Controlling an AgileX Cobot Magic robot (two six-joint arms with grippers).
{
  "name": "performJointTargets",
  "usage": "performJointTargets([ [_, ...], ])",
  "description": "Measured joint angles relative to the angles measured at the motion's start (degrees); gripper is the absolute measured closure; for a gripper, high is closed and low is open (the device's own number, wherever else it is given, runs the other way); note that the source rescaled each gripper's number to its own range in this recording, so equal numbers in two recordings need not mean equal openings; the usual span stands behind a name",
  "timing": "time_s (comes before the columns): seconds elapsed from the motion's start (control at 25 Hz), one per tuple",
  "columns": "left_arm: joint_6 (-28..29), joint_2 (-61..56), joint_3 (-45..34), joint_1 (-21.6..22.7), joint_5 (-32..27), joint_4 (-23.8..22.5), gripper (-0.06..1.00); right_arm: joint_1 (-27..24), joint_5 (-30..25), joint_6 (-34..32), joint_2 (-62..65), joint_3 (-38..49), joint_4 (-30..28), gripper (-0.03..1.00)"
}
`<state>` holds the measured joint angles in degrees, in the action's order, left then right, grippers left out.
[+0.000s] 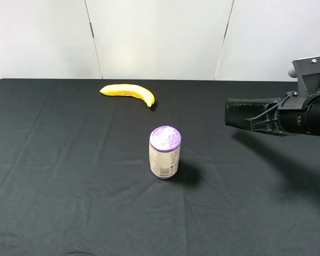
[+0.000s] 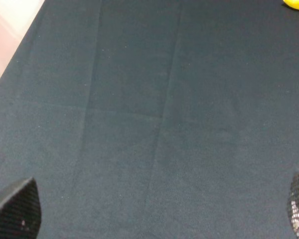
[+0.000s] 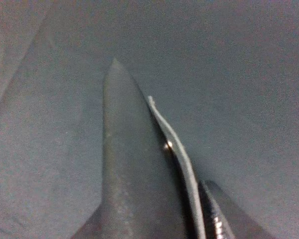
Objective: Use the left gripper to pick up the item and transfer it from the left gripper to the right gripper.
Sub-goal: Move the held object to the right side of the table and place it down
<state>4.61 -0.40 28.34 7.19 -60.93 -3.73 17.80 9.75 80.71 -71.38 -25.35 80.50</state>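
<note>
**Trainee:** Purple-topped can (image 1: 165,152) sits closest to your high camera, upright in the middle of the black table (image 1: 58,176). Is it in play?

**Lead:** No, you can ignore it, and the banana (image 1: 128,92) near the far edge too. Look to the right instead: your right gripper (image 1: 256,118) is clenched on the item (image 1: 244,113), holding it level above the table and well apart from both distractors.

**Trainee:** So the case is already across?

**Lead:** I'd judge so. From your right wrist camera the item (image 3: 127,164) runs straight out from the jaws to its wedge tip, with only cloth below (a pale strip runs along its side; I can't tell what that is). Held out lengthwise like that, it seems gripped by 1 end, which fits a pass from the other arm.

**Trainee:** And the left gripper (image 2: 154,211)?

**Lead:** Released. You see its 2 fingertips (image 2: 17,209) spread to opposite sides of the left wrist view, nothing between them, just table underneath. It's out of the high view, so it looks parked clear of the handover.
</note>
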Motion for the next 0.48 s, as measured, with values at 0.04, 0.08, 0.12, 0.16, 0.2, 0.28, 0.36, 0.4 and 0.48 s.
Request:
performJointTargets([
  [0.04, 0.00, 0.00, 0.00, 0.00, 0.00, 0.00, -0.04, 0.00, -0.14, -0.07, 0.00, 0.00, 0.01, 0.84],
  [0.08, 0.00, 0.00, 0.00, 0.00, 0.00, 0.00, -0.04, 0.00, -0.19, -0.42, 0.00, 0.00, 0.01, 0.56],
  [0.12, 0.00, 0.00, 0.00, 0.00, 0.00, 0.00, -0.04, 0.00, -0.19, -0.83, 0.00, 0.00, 0.01, 0.35],
  [0.16, 0.00, 0.00, 0.00, 0.00, 0.00, 0.00, -0.04, 0.00, 0.01, -1.58, 0.00, 0.00, -0.06, 0.20],
  [0.2, 0.00, 0.00, 0.00, 0.00, 0.00, 0.00, -0.04, 0.00, 0.17, -2.02, 0.00, 0.00, -0.06, 0.11],
  [0.28, 0.00, 0.00, 0.00, 0.00, 0.00, 0.00, -0.04, 0.00, 0.42, -2.31, 0.00, 0.00, -0.06, 0.02],
  [0.36, 0.00, 0.00, 0.00, 0.00, 0.00, 0.00, -0.04, 0.00, 0.42, -2.44, 0.00, 0.00, -0.06, -0.01],
  [0.4, 0.00, 0.00, 0.00, 0.00, 0.00, 0.00, -0.04, 0.00, 0.42, -2.44, 0.00, 0.00, -0.06, -0.02],
  [0.48, 0.00, 0.00, 0.00, 0.00, 0.00, 0.00, -0.04, 0.00, 0.42, -2.58, 0.00, 0.00, -0.06, -0.03],
])
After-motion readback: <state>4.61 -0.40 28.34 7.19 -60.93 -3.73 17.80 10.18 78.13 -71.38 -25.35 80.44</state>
